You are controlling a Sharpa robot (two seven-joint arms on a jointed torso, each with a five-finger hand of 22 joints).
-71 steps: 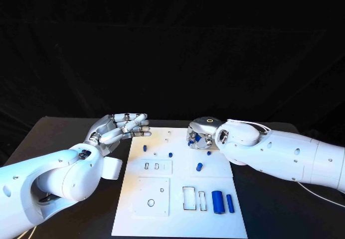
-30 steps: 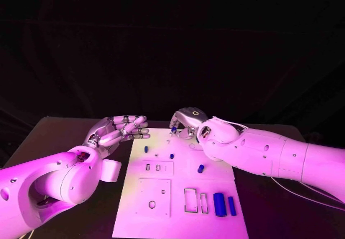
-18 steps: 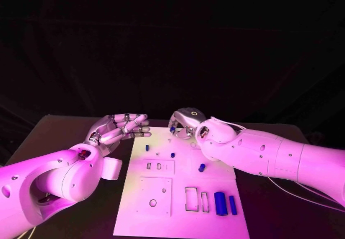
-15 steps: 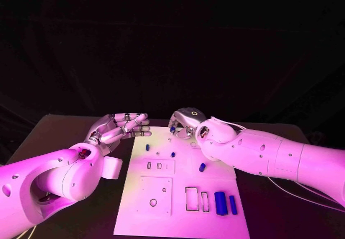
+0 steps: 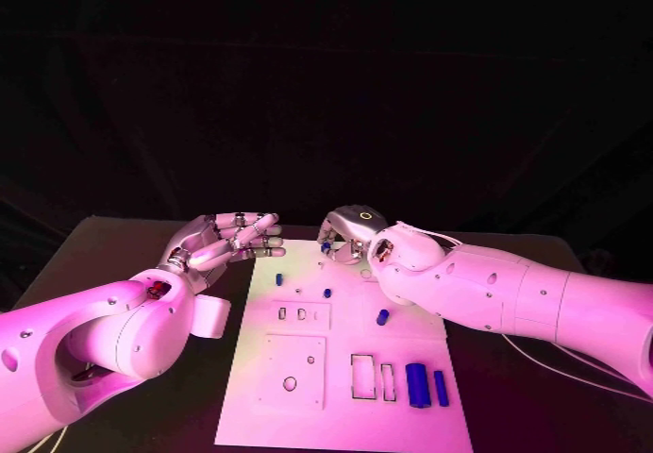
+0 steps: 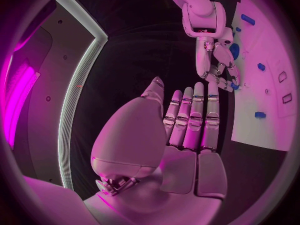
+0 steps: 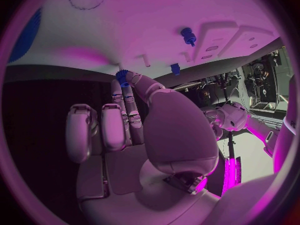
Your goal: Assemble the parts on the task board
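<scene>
Right wrist view: right hand point(image 7: 134, 135) pinches a blue part point(image 7: 122, 77); left hand point(image 5: 225, 241) spread, holding nothing.

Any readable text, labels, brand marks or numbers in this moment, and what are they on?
None can be read. The task board carries only cut-out outlines and small holes, no print. The right hand has a small ring mark on its back, not a letter or number. The left hand bears no marking.

My left robot hand point(image 6: 187, 135) is held flat, fingers straight and together, holding nothing. Beyond its fingertips my right robot hand point(image 6: 215, 65) reaches down to the edge of the board point(image 6: 262, 110), pinching a blue part point(image 6: 233, 85).
</scene>
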